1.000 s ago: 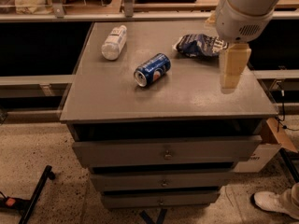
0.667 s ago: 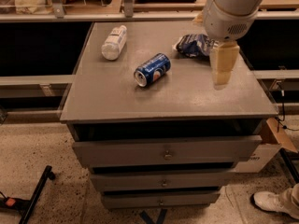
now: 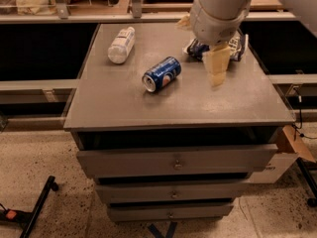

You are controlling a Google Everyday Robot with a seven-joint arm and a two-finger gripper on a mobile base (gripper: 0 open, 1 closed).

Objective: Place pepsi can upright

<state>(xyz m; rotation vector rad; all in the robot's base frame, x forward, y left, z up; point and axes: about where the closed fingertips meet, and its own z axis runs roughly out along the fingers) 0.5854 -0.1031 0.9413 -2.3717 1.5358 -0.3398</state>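
Note:
The pepsi can (image 3: 161, 74) is dark blue with a round logo and a silver top. It lies on its side near the middle of the grey cabinet top (image 3: 124, 108), silver end facing front-left. My gripper (image 3: 216, 67) hangs from the white arm above the top, to the right of the can and apart from it. Its pale fingers point down and hold nothing that I can see.
A white plastic bottle (image 3: 121, 44) lies at the back left. A dark-blue foil snack bag (image 3: 200, 47) lies at the back right, partly hidden by my arm. The cabinet has drawers (image 3: 174, 160) below. A cardboard box (image 3: 292, 143) stands on the floor at right.
My arm and gripper have moved left across the cabinet top, closer to the can. The can, bottle and bag have not moved.

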